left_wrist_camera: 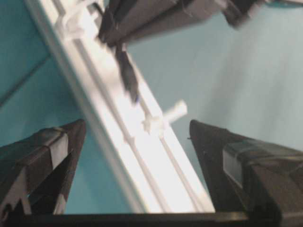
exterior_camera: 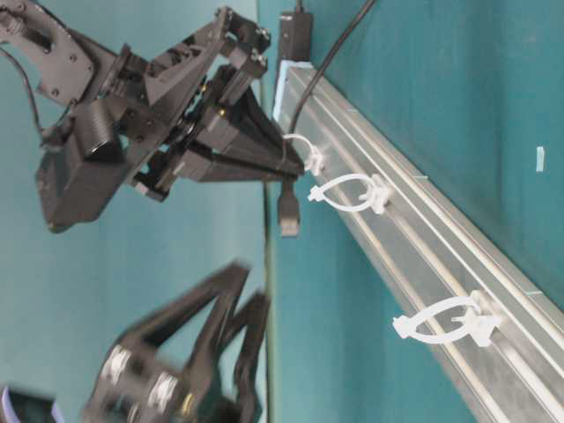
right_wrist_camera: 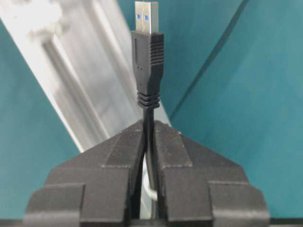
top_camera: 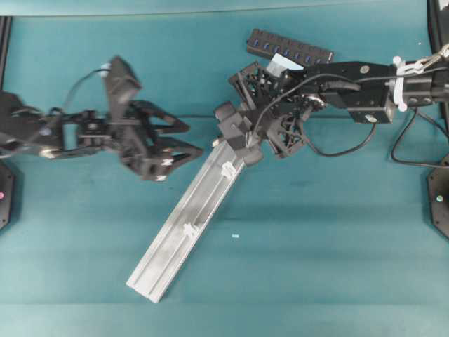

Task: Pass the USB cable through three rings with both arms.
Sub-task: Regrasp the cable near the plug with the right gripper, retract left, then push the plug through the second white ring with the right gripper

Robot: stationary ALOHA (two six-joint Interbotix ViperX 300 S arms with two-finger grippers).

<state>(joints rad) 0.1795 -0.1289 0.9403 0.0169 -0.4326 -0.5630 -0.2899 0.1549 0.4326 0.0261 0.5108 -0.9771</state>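
Observation:
The black USB cable is pinched in my right gripper, which is shut on it just behind the plug. The plug sticks out past the fingertips, just off the left edge of the silver rail. One white ring sits right at those fingertips, and the cable appears to run through it. Two more rings stand further down the rail, with nothing in them. My left gripper is open and holds nothing. It faces the plug with the rail and a ring between its fingers.
A black multi-port USB hub lies behind the right arm at the back of the teal table. The rail runs diagonally from the middle toward the front left. The right arm's own wires loop beside it.

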